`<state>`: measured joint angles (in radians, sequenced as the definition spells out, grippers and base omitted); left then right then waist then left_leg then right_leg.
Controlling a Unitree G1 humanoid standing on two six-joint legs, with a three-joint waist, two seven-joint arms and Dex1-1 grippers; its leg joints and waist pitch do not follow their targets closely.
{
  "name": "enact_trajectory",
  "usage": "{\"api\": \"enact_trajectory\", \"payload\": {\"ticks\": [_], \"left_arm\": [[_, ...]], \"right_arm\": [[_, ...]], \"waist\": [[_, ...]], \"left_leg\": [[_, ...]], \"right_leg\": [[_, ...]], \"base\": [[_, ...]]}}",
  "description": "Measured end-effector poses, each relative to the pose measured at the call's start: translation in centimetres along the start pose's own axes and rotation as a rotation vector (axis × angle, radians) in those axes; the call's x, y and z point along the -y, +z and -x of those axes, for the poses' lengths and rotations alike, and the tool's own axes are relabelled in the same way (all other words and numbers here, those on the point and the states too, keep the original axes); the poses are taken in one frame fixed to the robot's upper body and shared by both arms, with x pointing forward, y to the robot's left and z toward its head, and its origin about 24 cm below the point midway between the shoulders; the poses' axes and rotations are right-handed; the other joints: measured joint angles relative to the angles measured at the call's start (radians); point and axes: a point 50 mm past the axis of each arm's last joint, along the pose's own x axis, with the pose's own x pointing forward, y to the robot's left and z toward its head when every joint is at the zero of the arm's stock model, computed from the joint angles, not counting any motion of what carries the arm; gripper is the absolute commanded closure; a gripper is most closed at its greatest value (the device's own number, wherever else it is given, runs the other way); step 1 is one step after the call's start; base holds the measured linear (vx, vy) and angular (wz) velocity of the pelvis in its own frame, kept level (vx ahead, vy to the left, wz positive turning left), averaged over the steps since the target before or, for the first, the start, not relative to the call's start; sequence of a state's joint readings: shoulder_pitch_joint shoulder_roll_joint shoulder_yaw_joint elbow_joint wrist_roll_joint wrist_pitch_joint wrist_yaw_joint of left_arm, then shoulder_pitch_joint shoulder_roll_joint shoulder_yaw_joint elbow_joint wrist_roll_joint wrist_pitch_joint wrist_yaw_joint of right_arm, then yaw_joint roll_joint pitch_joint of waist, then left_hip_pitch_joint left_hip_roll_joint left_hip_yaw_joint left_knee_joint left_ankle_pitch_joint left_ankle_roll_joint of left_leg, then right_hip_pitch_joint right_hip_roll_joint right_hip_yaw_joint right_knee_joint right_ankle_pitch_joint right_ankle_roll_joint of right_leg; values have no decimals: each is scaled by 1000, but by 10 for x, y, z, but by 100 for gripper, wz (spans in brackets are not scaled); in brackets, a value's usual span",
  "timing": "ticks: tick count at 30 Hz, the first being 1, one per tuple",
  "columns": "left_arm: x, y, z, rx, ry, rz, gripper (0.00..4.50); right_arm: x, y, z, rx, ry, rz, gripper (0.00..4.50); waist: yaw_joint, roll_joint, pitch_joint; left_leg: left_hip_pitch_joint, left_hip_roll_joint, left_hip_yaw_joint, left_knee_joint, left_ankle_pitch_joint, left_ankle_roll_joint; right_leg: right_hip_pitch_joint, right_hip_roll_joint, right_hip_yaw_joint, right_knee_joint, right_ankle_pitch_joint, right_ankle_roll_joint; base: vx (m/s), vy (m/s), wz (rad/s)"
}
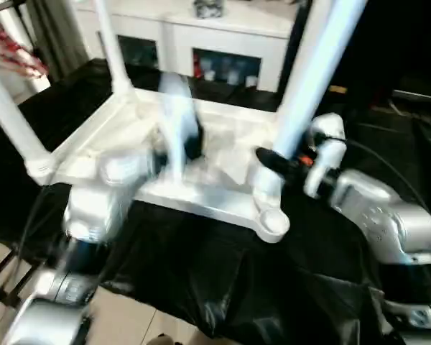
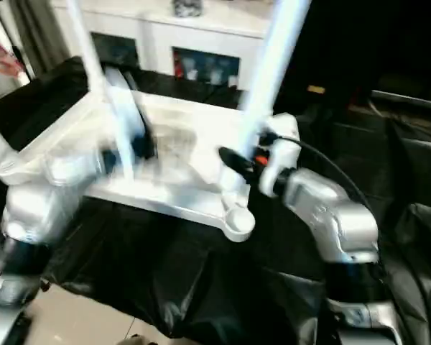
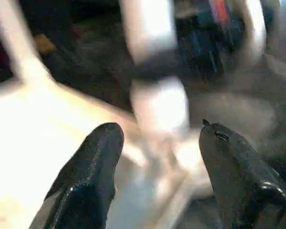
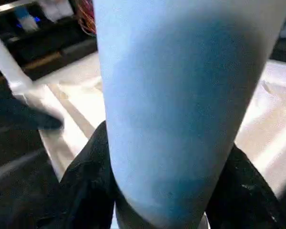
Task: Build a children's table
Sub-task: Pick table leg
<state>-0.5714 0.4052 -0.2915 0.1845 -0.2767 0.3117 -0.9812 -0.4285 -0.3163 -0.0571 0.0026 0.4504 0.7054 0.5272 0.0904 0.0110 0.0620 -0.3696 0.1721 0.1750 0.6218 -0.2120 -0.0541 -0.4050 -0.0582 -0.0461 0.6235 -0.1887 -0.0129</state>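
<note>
The children's table lies upside down on black cloth, with its ribbed white underside point(image 1: 223, 205) facing up. Two white legs point(image 1: 14, 118) point(image 1: 109, 43) stand in the left corner sockets. My right gripper point(image 1: 269, 159) is shut on a third leg point(image 1: 312, 72), fingers point(image 4: 88, 176) on both sides of it. That leg's lower end sits just behind an empty round corner socket point(image 1: 274, 221). My left gripper point(image 1: 190, 140) hovers over the middle of the underside, open, with nothing between its fingers point(image 3: 93, 157). A blurred white upright shape point(image 1: 176, 108) beside it cannot be made out.
A white cabinet with glass doors point(image 1: 201, 50) stands behind the work surface. The black cloth point(image 1: 215, 280) hangs over the near edge above a tiled floor point(image 1: 129, 316). A black cable point(image 2: 330, 165) runs along my right arm. Something red point(image 1: 14, 50) hangs at the far left.
</note>
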Motion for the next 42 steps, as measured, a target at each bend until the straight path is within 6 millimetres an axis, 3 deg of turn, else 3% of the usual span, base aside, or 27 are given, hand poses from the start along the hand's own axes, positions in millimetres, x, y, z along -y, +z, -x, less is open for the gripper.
{"api": "enact_trajectory", "payload": {"ticks": [6, 16, 28, 42], "left_arm": [[-10, -29, -6, -184, -94, -67, 151], [-22, -46, -20, -308, -159, -109, 151], [-25, -55, -22, -306, -183, -37, 245], [-26, -58, -24, -324, -213, -35, 350]], "right_arm": [[5, -13, 8, -43, -45, 5, 259], [6, -12, 15, -46, -66, 46, 259], [4, -11, 20, -44, -68, 67, 259], [1, -14, 22, -59, -59, 80, 259]], "waist": [[-5, 15, 2], [-11, 35, -1], [-12, 48, -2], [-15, 54, -2]], "left_leg": [[2, 0, 0, 0, 1, -1], [2, 0, 0, 0, 1, -2], [2, 0, 0, 0, 1, -1], [2, 0, 0, 0, 1, -1]], "right_leg": [[1, 0, 0, 2, 0, 0], [1, 0, 0, 1, 1, -1], [1, 0, 0, 1, 1, -1], [1, 0, 0, 1, 1, -1]], "base": [[0, 0, 0], [0, 0, 0], [0, 0, 0], [0, 0, 0]]}}
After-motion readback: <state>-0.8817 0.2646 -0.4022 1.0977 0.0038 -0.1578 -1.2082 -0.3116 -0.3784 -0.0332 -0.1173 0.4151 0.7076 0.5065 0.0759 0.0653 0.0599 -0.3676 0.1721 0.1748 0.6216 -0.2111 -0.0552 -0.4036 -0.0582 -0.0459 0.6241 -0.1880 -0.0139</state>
